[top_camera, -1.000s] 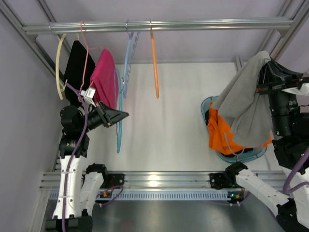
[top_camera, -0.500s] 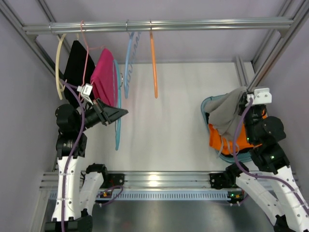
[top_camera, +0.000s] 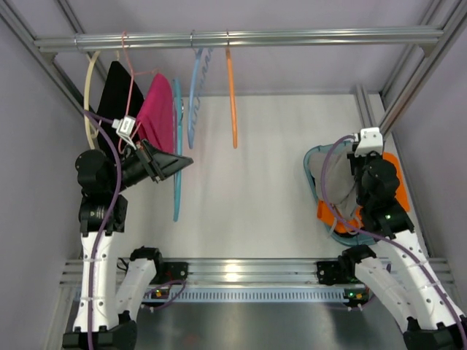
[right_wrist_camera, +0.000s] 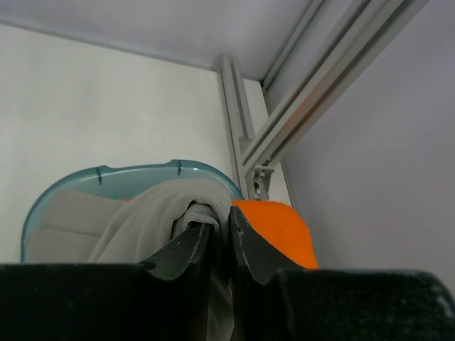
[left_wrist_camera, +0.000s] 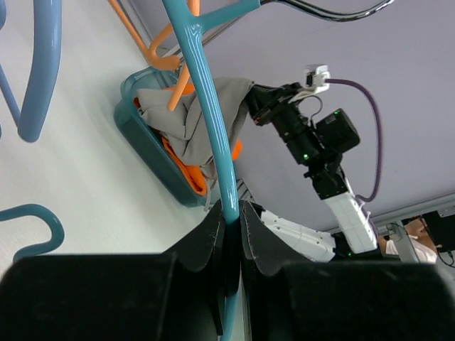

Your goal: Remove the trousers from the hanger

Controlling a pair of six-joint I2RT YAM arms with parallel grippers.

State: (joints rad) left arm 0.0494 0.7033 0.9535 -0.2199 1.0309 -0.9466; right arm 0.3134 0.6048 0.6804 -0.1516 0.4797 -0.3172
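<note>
Lowered since a second ago, my right gripper [right_wrist_camera: 220, 224] now sits over the basket [right_wrist_camera: 106, 172] at right, pinched shut on the trousers [right_wrist_camera: 135, 213] — already off the hanger [left_wrist_camera: 206, 106], which my left gripper [left_wrist_camera: 233, 214] clamps, bare, at left. Remaining, I judge — releasing the fabric.

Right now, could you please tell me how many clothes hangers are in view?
5. The cream hanger, pink hanger, sky-blue hanger and orange hanger are on the rail; the teal hanger is in the left end effector. The black garment may hide another.
</note>
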